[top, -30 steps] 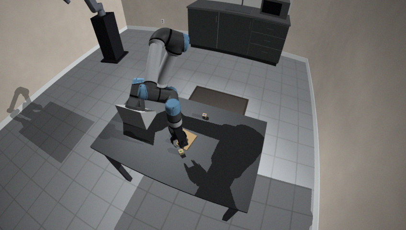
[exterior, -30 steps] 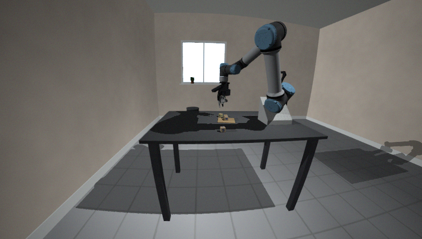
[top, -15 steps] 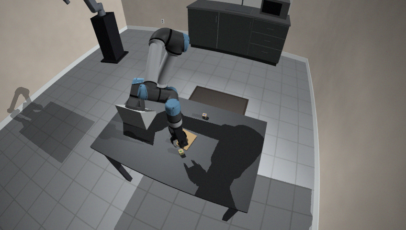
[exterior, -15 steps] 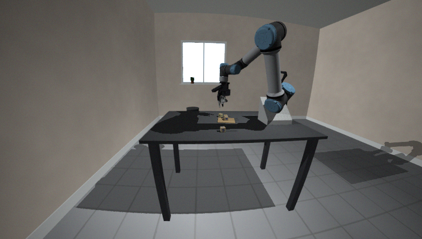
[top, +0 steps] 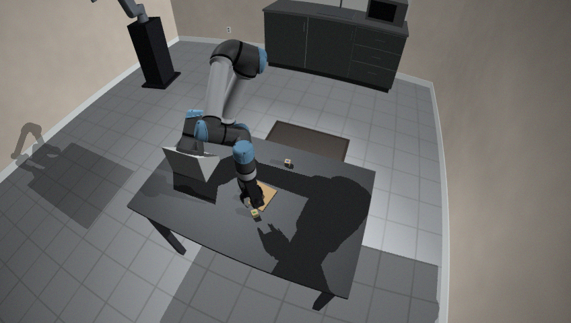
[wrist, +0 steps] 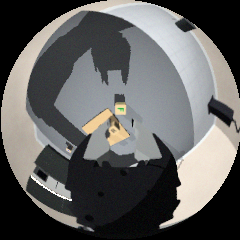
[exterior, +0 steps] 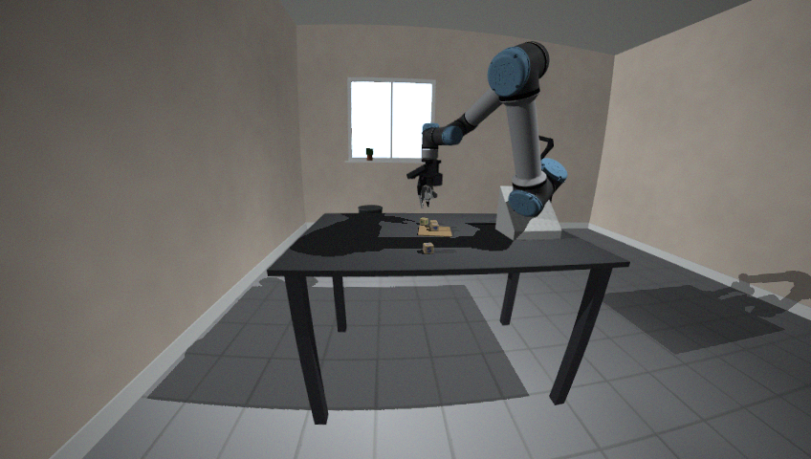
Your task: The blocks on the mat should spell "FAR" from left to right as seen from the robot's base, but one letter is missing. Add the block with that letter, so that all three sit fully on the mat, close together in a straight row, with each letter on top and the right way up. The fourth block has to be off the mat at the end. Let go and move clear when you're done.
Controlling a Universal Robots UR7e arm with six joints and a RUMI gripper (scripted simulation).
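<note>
A small potted plant [exterior: 369,154] stands on the window's sill [exterior: 391,161].

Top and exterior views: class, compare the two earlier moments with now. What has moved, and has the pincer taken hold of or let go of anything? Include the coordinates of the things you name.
Nothing visibly changed. The pincer [top: 253,204] [exterior: 426,205] [wrist: 121,119] hangs over the table, holding nothing; the green-lettered block [top: 254,213] [exterior: 424,221] [wrist: 120,108], the S block [top: 287,161] [exterior: 428,248] [wrist: 69,147] and the mat [top: 269,193] [exterior: 447,232] [wrist: 95,121] stayed put.
</note>
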